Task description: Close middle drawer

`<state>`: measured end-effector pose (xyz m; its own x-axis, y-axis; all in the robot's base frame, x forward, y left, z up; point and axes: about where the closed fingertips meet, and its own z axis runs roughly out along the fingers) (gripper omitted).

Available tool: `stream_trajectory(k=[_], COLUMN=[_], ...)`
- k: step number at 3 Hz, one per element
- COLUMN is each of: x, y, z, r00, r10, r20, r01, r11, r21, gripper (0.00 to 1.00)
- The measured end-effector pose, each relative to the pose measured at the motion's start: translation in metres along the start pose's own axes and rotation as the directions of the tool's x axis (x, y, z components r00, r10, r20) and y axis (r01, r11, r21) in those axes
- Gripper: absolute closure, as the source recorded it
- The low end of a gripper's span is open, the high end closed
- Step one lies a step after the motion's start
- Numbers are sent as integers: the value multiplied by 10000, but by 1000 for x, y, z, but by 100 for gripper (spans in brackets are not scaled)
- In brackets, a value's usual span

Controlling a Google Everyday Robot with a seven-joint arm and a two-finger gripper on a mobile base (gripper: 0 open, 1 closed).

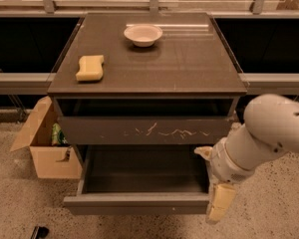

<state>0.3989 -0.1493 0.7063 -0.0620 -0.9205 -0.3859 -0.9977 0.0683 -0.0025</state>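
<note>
Status: task not done. The middle drawer [139, 203], the plain-fronted one low in the cabinet [65, 91], is pulled far out of the cabinet's front and its inside is in full view, with nothing visible in it. Don't mix it up with the scratched drawer [144, 130] just above it, which sits only slightly out of the cabinet. The gripper [220, 204] hangs pointing down at the cabinet's front right, just beside the right end of the middle drawer's front panel. I can't tell if it's touching the panel, but it's released; it isn't visibly holding anything. The whole push is left. My read: you need the gripper squarely in front of that panel, then a straight drive toward the cabinet until the front sits flush. Pushing only at the right corner could skew the drawer on its runners. On the cabinet's top surface [189, 68], the bowl [143, 35] and sponge [90, 67] are well clear of the work. The cardboard box [42, 151] on the floor to the cabinet's left isn't in the drawer's path.
</note>
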Motion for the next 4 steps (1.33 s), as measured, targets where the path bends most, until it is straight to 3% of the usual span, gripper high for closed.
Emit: stream_trajectory(k=[1, 3, 4], x=[26, 72, 99], y=[21, 32, 32], z=[62, 150, 189], r00=[9996, 9967, 9883], r10=[28, 716, 1460], r20=[293, 371, 431], r01=[-12, -668, -1368], r11=[9984, 9909, 9761], r21=[-566, -1170, -1686], gripper=[3, 49, 72])
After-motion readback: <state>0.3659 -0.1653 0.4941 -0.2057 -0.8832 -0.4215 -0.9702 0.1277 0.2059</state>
